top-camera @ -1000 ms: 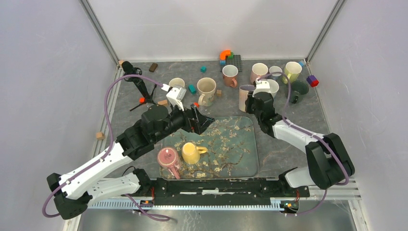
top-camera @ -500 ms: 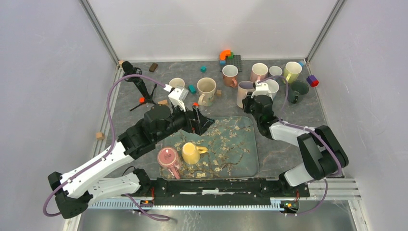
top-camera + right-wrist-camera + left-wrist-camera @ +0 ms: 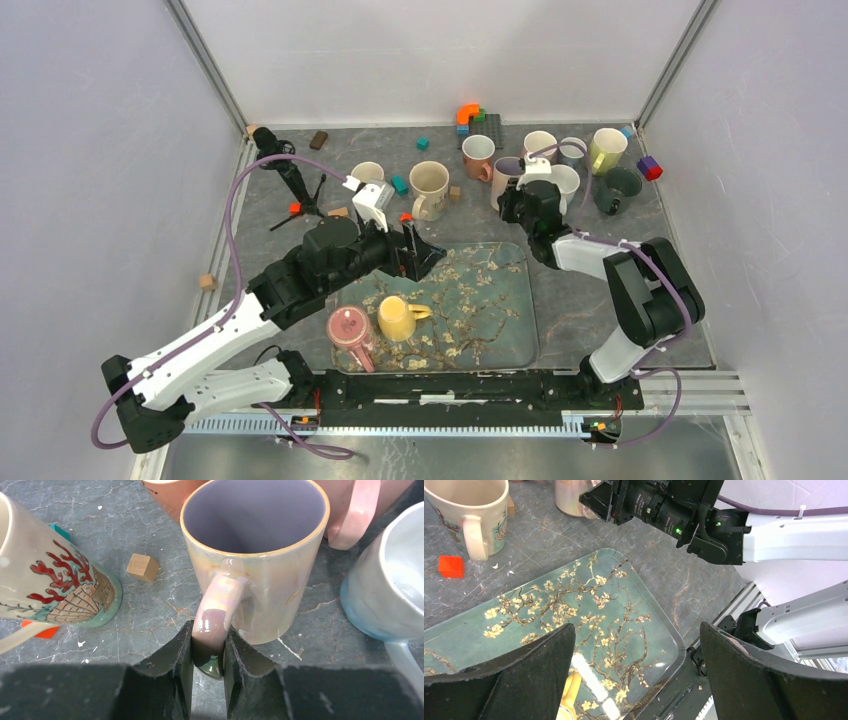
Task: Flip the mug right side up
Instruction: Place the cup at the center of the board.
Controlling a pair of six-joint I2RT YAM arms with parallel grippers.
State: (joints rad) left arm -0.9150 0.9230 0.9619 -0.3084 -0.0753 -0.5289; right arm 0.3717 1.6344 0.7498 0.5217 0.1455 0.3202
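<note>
Tabletop (image 3: pixel 570 320) veined grey, mug (image 3: pixel 260 590) upright, walls (image 3: pixel 420 60) pale

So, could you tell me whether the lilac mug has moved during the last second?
Yes. The lilac mug, its handle pinched by the right gripper, has shifted away from the floral tray toward the back wall, closer to the pink mug.

The mug (image 3: pixel 260 580) stood upright on the bench (image 3: pixel 572 320) behind the tray's (image 3: pixel 490 300) far right corner, its handle between the right gripper's (image 3: pixel 207 665) jaws, with other mugs (image 3: pixel 565 180) crowded just beside it on the right and behind. To its left stood another mug (image 3: pixel 429 188) with a small cube (image 3: pixel 455 193) between them, and two cups (image 3: pixel 397 318) sat in the tray's near left part.
</note>
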